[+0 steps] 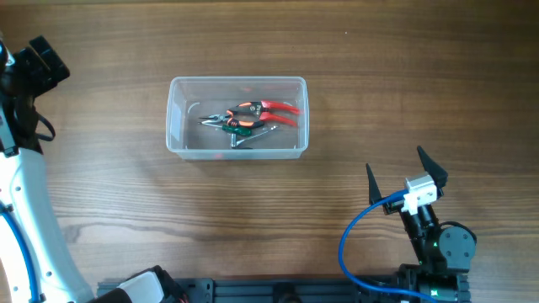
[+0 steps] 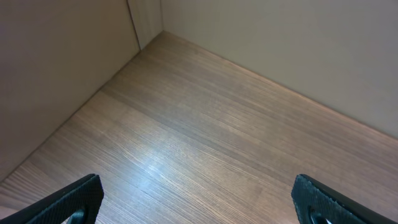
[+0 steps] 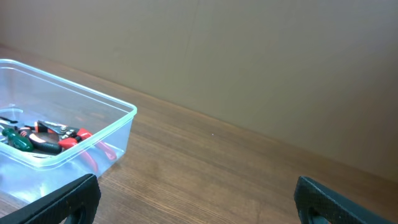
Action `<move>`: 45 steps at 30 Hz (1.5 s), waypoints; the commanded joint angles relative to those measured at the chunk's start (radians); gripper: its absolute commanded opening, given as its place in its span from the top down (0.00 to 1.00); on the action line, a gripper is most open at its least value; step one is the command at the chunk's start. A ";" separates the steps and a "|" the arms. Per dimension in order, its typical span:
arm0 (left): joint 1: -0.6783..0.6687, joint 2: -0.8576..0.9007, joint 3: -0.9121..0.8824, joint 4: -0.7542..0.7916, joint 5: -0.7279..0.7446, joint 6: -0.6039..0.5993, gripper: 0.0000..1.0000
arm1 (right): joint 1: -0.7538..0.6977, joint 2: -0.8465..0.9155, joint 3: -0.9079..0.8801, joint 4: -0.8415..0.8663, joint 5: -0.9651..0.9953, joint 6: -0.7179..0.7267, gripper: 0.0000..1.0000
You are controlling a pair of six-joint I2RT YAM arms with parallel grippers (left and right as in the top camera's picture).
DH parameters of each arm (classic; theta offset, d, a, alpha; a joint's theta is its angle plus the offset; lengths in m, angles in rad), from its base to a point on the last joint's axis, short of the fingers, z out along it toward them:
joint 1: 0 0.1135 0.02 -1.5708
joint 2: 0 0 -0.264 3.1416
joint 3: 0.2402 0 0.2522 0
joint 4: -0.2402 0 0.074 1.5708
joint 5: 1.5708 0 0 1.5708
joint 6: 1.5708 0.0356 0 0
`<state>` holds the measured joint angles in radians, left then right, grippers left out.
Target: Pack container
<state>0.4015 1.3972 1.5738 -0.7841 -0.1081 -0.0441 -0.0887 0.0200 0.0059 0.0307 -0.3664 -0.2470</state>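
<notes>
Container [image 1: 175, 126] sits on wood table [image 1: 396, 67], centre-left in the overhead view, w/ red-handled pliers [image 1: 271, 109] and a green-handled tool [image 1: 242, 129] lying inside. Right gripper [image 1: 394, 160] is at lower right, well apart from container, jaws spread wide, holding nothing. Left gripper [image 2: 202, 208] hangs over the table at far left, jaws also spread wide, empty.
</notes>
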 commanded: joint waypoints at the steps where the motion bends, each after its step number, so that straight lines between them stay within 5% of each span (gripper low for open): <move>1: 0.010 0.003 0.002 0.002 -0.006 -0.013 0.00 | -0.004 -0.009 -0.001 0.002 -0.019 0.011 0.00; 5: 0.002 -0.019 0.001 -0.067 -0.013 -0.016 0.00 | -0.004 -0.009 -0.001 0.002 -0.019 0.011 0.00; 11: -0.105 -0.244 -0.137 0.026 0.359 -0.025 0.00 | -0.004 -0.009 -0.001 0.002 -0.019 0.011 0.00; 17: -0.296 -0.649 -0.567 0.385 0.389 -0.118 0.00 | -0.004 -0.009 -0.001 0.002 -0.019 0.011 0.00; 22: -0.308 -0.966 -0.953 0.468 0.388 -0.311 0.00 | -0.004 -0.009 -0.001 0.002 -0.019 0.011 0.00; 29: -0.309 -1.400 -1.396 0.560 0.256 -0.303 0.00 | -0.004 -0.009 -0.001 0.002 -0.019 0.011 0.00; 36: -0.395 -1.378 -1.459 0.586 0.144 -0.176 0.00 | -0.004 -0.009 -0.001 0.002 -0.020 0.011 0.00; 45: -0.423 -1.377 -1.459 0.472 0.106 -0.176 0.00 | -0.004 -0.009 -0.001 0.002 -0.019 0.011 0.00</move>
<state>-0.0143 0.0277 0.1204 -0.3122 0.0181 -0.2440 -0.0887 0.0196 0.0059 0.0273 -0.3672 -0.2470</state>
